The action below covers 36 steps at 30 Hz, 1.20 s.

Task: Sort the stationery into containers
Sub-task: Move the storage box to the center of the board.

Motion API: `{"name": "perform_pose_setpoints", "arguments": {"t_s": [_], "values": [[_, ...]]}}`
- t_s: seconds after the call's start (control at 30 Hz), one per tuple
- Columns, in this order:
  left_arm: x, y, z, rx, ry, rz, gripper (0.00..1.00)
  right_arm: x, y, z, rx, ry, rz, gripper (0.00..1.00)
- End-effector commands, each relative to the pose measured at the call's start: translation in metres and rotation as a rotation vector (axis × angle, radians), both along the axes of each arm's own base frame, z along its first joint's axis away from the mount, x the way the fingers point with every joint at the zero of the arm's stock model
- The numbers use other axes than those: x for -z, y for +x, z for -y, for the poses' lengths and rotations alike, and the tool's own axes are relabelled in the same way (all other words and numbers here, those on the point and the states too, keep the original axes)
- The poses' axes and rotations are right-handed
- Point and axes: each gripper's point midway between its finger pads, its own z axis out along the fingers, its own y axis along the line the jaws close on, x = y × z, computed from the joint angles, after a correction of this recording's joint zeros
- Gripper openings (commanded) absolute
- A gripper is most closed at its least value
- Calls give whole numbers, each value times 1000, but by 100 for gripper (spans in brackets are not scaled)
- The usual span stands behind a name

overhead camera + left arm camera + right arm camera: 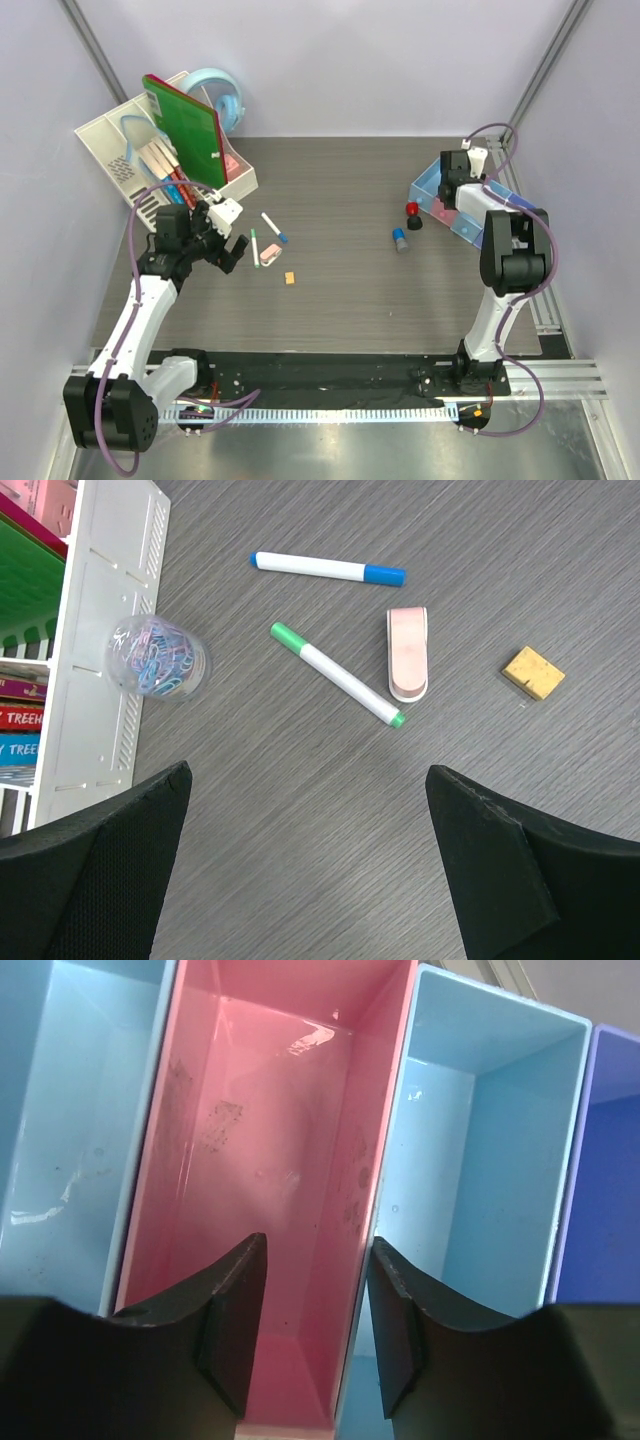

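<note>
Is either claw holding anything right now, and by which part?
Nothing is held. The left gripper hangs open near the green-capped pen; the right gripper is empty, jaws apart, over the pink bin.

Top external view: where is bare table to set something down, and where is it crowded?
Bare: the middle of the grey table, between the small orange block and the stubby blue-grey cylinder. Crowded: white pens and pink eraser by the left end effector; coloured plastic bins at right.

Top external high behind, looking down on the whole table; left wrist close above the green-capped pen, shared with overhead; right wrist nearly inside the pink bin.
</note>
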Motion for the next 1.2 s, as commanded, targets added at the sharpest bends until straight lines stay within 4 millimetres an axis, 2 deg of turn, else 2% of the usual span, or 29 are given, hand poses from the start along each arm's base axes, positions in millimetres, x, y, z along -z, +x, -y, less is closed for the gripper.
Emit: {"name": "perform_pose_setpoints", "arguments": {"t_s": [0.0, 0.07, 0.33, 0.57, 0.6, 0.67, 0.7, 0.8, 0.87, 0.97, 1.1, 1.13, 1.17], "values": [[-5, -1, -2, 5, 14, 24, 100, -12, 13, 1, 27, 16, 62, 45], [-4, -1, -2, 3, 15, 22, 100, -11, 16, 0, 18, 14, 57, 39], [-1, -3, -3, 0, 18, 15, 100, -20, 34, 6, -13, -48, 76, 31], [-2, -3, -5, -8, 25, 14, 100, -15, 59, 5, -90, -106, 51, 14], [-1, -3, -5, -11, 24, 12, 100, -6, 61, 5, -111, -116, 26, 13], [0, -4, -5, -12, 23, 9, 100, -9, 72, 2, -150, -127, 27, 10], [1, -4, -5, -10, 24, 5, 100, -2, 76, 2, -159, -130, 18, 10], [1, -4, -6, -18, 25, 5, 100, -7, 86, -1, -184, -153, 26, 10], [2, -5, -6, -20, 25, 3, 100, -8, 89, -6, -200, -150, 30, 9], [4, -5, -6, -20, 20, -4, 100, -10, 94, -24, -242, -140, 45, 8], [7, -5, -5, -26, 11, -9, 100, -13, 100, -57, -310, -150, 63, 7], [8, -5, -5, -27, 10, -10, 100, -14, 102, -70, -335, -155, 65, 8], [9, -5, -5, -33, 4, -13, 100, -9, 103, -77, -348, -157, 58, 8]]}}
